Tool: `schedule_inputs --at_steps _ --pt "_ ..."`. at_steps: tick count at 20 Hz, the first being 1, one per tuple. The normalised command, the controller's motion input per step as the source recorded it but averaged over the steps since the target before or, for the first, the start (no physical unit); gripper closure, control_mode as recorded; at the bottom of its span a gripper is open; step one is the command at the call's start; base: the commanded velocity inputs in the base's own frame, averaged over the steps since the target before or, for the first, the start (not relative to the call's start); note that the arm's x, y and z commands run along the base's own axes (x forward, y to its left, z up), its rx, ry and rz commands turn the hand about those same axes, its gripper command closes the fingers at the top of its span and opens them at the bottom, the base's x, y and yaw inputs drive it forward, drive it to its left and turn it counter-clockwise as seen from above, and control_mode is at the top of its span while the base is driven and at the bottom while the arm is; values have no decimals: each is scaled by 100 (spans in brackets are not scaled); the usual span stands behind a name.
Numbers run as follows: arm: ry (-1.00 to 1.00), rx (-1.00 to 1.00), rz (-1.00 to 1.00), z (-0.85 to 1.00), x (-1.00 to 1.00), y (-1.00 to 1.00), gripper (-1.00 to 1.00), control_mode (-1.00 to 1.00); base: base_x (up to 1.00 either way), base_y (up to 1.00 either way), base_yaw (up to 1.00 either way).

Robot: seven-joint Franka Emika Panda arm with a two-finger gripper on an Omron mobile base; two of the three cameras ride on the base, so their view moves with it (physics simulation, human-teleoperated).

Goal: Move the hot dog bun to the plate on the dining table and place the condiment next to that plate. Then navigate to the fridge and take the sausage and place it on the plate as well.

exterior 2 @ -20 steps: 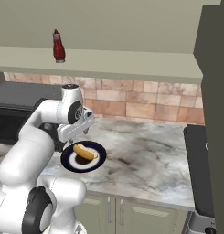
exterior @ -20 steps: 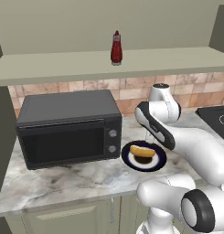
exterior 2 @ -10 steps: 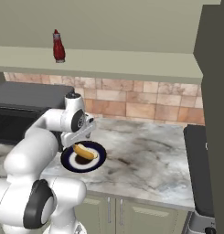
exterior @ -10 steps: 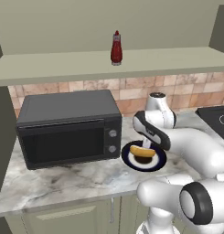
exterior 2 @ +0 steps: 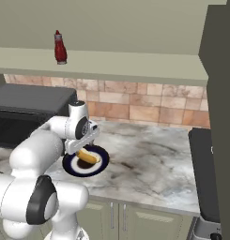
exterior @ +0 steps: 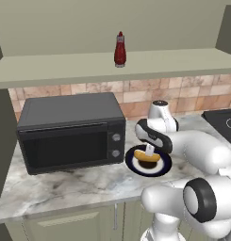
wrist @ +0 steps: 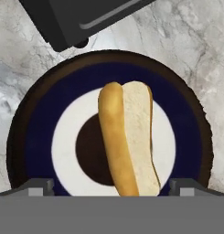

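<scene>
On the bench point(exterior: 65, 188) beside the microwave point(exterior: 72, 132), your left base view shows the hot dog bun point(exterior: 147, 156) lying on a dark blue plate point(exterior: 136, 164); the condiment point(exterior: 119, 49) stands on the shelf point(exterior: 51, 70) above. From the right, the gripper point(exterior 2: 81, 149) hangs just over the bun. Looking down the hand, your fingers point(wrist: 38, 186) sit spread either side of the bun, touching nothing.

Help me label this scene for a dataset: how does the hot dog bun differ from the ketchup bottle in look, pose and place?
The hot dog bun is yellow-orange with a pale cut face; the ketchup bottle is red with a pale cap. The bun lies flat; the bottle stands upright. The bun rests on the dark blue plate on the marble counter beside the microwave; the bottle sits on the shelf above. The gripper hovers over the bun. Both are small and elongated.
</scene>
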Motion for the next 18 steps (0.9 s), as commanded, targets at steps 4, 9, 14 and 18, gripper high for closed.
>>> schedule_inputs --at_steps 4,9,14,18 --pt "1 0 0 -25 11 0 -100 -100 0 0 0" --pt "0 0 0 -22 13 0 -100 -100 0 0 0" --pt "0 0 0 -24 13 0 -100 -100 0 0 0" --pt "0 0 0 -25 0 0 -100 -100 0 0 0"
